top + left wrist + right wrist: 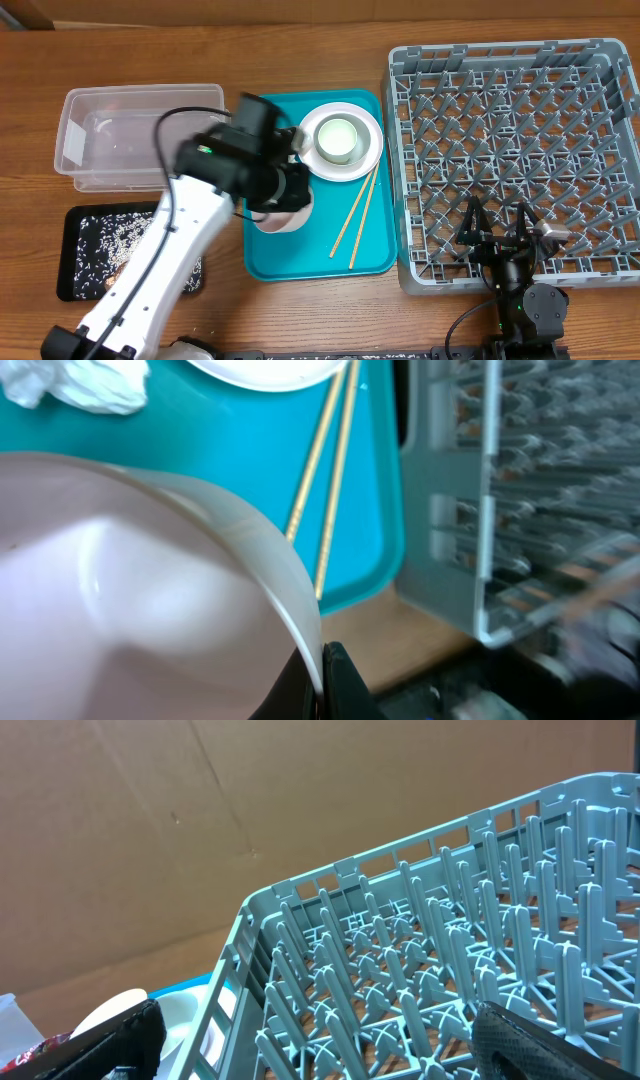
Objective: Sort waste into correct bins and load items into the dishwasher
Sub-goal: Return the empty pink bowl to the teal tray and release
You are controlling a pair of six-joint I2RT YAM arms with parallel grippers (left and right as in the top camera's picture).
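Note:
My left gripper (pixel 322 682) is shut on the rim of a white bowl (pixel 130 590), held tilted over the near part of the teal tray (pixel 300 262). In the overhead view the bowl (pixel 283 217) shows just under the left wrist. A round white plate (pixel 362 160) with a small cup (pixel 337 138) on it sits at the tray's far end. Two wooden chopsticks (pixel 355 215) lie beside it. A crumpled napkin (pixel 85 382) rests on the tray. My right gripper (pixel 497 222) stands open over the front edge of the grey dish rack (pixel 520 120), with nothing between its fingers.
A clear plastic tub (pixel 130 135) stands at the far left. In front of it, a black tray (pixel 85 250) holds scattered white rice. The rack's upright pegs (pixel 450 950) fill the right wrist view. The left arm crosses over the black tray's right end.

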